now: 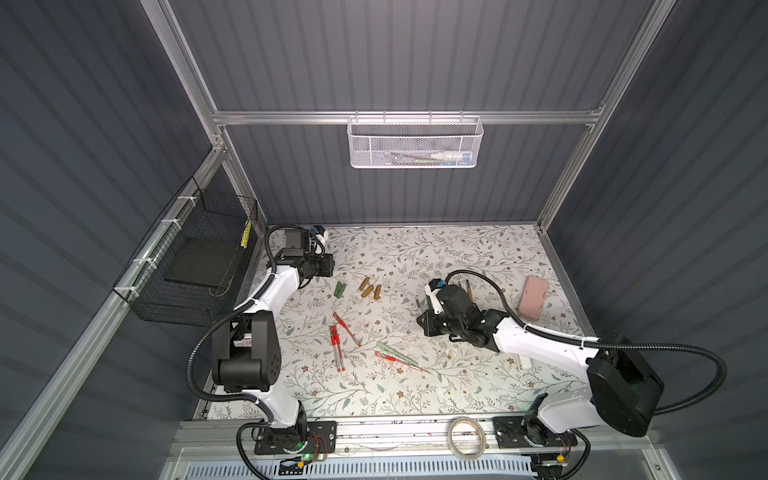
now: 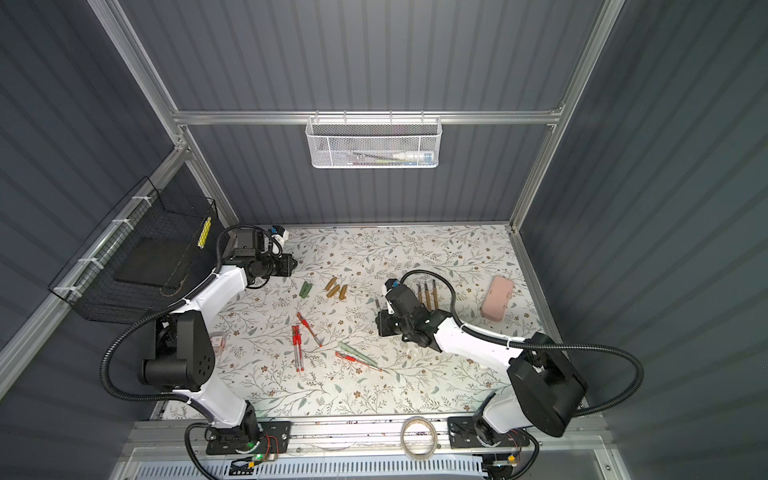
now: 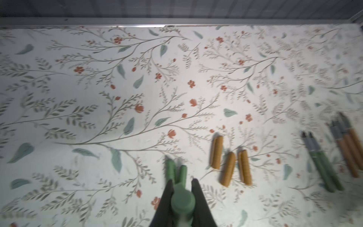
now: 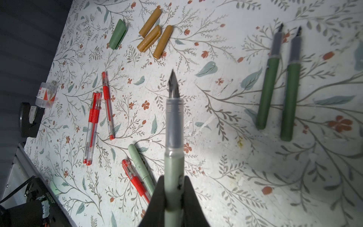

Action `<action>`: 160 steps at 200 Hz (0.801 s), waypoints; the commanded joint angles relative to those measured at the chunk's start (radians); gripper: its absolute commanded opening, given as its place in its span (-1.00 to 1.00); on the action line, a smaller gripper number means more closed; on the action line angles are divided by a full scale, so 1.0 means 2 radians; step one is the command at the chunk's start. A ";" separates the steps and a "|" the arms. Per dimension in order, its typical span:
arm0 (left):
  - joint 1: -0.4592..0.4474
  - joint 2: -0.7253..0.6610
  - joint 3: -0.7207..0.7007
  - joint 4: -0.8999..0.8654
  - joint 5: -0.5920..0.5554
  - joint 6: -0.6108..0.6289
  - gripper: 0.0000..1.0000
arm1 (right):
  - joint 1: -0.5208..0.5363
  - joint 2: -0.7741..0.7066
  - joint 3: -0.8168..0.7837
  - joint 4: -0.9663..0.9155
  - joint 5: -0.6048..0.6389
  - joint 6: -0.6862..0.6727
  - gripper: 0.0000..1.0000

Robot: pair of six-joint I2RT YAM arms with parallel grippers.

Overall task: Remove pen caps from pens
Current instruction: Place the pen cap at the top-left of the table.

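Clenched around a pale green cap (image 3: pixel 182 202), the left gripper (image 3: pixel 182 188) is seen near the two dark green caps (image 3: pixel 174 171), which are laid just beside the three gold-brown caps (image 3: pixel 229 163). The right gripper (image 4: pixel 173 186) is closed on the barrel of a pale green fountain pen (image 4: pixel 173 137); the pen's cap is off, its dark nib is bared, and it is held well apart from the gold-brown caps, on the side away from the dark green caps. On that same side, two uncapped dark green pens (image 4: pixel 268 92) are laid parallel, with three uncapped gold-brown pens (image 2: pixel 428 295) beyond them. On the robot's side of the gold-brown caps, four red-banded pens (image 4: pixel 94 125) are scattered with their red caps on. One of them is laid against a capped pale green pen (image 4: pixel 141 167).
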 commanded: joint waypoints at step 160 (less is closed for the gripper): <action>0.006 0.101 -0.038 0.030 -0.137 0.022 -0.84 | -0.005 -0.044 -0.045 0.022 0.013 0.000 -1.00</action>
